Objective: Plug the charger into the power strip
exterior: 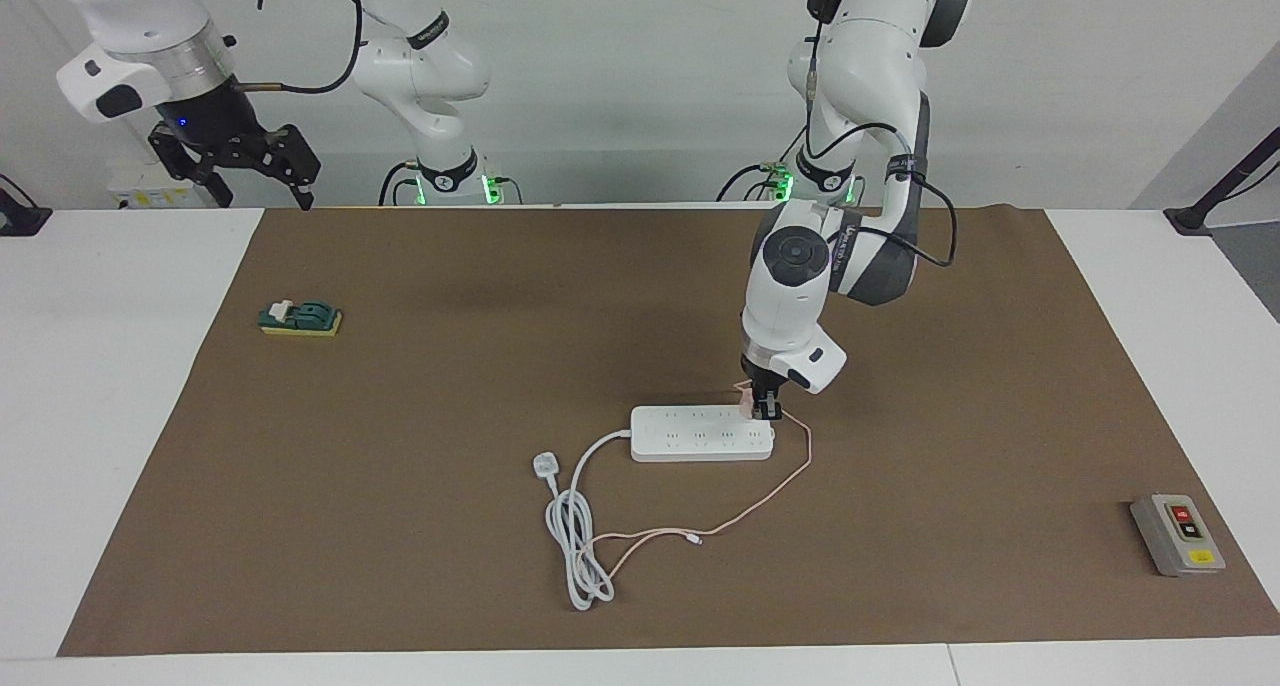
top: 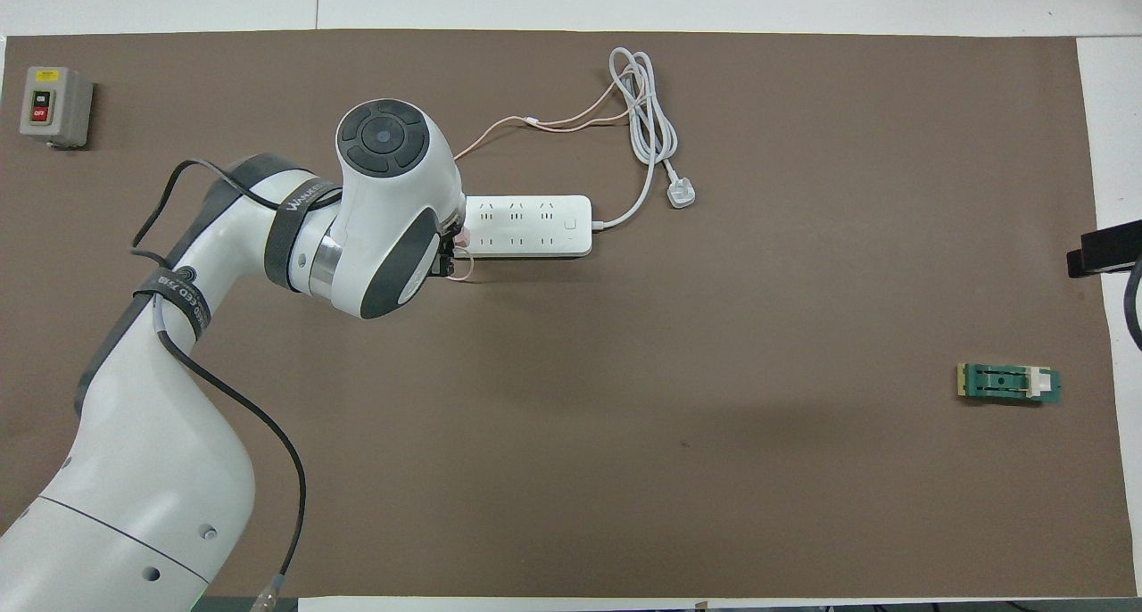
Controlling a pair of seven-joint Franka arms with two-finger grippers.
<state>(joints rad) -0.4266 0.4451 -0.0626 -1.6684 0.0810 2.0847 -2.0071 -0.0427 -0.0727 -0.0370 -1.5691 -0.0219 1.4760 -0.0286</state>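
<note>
Facing view: left gripper [exterior: 766, 406] is down on the left-arm end of the power strip [exterior: 702, 433], clamped on the charger [exterior: 746, 400] — a bit of pink shows beside the black fingers. Charger sits at the strip's row nearer the robots, right under the gripper; its thin pink cable [exterior: 790, 471] loops off the strip's end and trails over the mat away from the robots, ending near the coiled white cord [exterior: 574, 546].

Right gripper [exterior: 240, 161] waits high over the table edge at its own end, well apart from the work, fingers spread.

Risks from here:
- prongs not lined up with the slots — pressing down would jam or tip the charger in the grip
- strip is loose on the mat, so an off-axis push could slide it
- cable slack near the gripper could snag on retreat

Hidden: prongs and the target socket can't be seen in either view. In the overhead view the left arm's wrist covers the strip's end, with only a sliver of pink at its edge. Seated or only resting on top — probably partway, can't confirm.
</note>
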